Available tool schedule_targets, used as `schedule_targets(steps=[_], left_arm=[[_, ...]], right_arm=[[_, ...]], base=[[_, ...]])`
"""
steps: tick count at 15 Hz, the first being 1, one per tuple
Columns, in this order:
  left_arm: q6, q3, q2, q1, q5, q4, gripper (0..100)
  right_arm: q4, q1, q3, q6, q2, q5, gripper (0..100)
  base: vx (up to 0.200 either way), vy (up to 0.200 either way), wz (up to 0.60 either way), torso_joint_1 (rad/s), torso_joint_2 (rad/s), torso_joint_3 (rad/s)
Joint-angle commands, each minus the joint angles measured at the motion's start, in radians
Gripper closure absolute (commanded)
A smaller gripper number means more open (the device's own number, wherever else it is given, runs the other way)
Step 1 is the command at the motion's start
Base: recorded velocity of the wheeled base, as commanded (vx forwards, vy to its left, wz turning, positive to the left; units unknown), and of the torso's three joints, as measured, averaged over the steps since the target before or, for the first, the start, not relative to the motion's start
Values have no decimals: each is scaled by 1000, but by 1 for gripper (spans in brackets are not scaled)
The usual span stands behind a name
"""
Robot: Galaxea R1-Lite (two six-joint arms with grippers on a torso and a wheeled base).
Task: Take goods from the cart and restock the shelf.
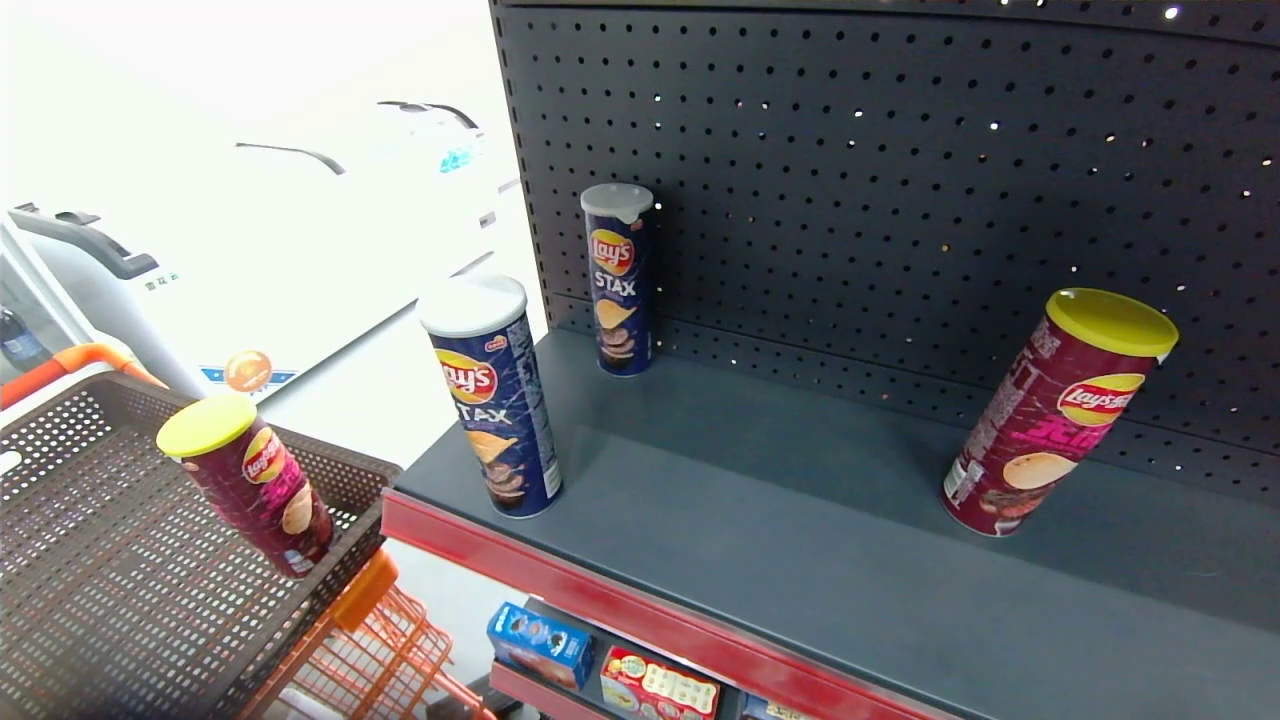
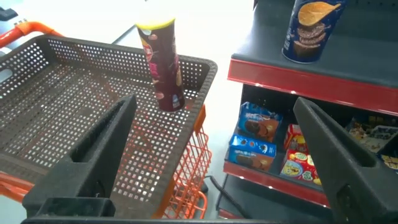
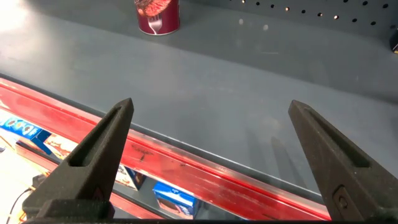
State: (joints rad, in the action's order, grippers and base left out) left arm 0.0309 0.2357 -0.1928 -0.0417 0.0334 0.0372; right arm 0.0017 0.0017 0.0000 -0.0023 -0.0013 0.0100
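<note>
**Clearance: shelf board and cart basket**

Shelf [image 1: 800,540]: a wide bare stretch of board runs between the front blue can [image 1: 490,400], at the left front edge, and the maroon can [image 1: 1055,415], at the right; the two are well apart. The rear blue can [image 1: 618,280] stands by the pegboard [image 1: 900,150], which closes off the back. There is an open gap between the two blue cans. A red lip [image 1: 600,590] runs along the front edge.

Cart basket [image 1: 100,580]: one yellow-lidded can [image 1: 250,490] stands near the wall on the shelf side, with bare mesh floor elsewhere. The basket corner sits just beside the shelf's left front corner.

Right tool [image 3: 211,106]: jaws spread wide over the lip, bare board ahead.
</note>
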Motion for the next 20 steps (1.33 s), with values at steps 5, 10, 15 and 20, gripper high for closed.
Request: schedule_targets(steps=[5,10,15,20], left_arm=[[0,-3,-7,0,2,0,0],[3,16,-30,3,14,-2,0],[14,43,-106,3,54,-2,0],[12,111,-267,-17,129,-10,0]], right_arm=[[0,0,0,-1,1,1,0],[0,0,0,-1,1,1,0],[0,0,0,-1,1,1,0],[0,1,0,-1,1,1,0]], base=[[0,0,0,0,0,0],[0,0,0,0,0,0],[0,0,0,0,0,0],[0,0,0,0,0,0]])
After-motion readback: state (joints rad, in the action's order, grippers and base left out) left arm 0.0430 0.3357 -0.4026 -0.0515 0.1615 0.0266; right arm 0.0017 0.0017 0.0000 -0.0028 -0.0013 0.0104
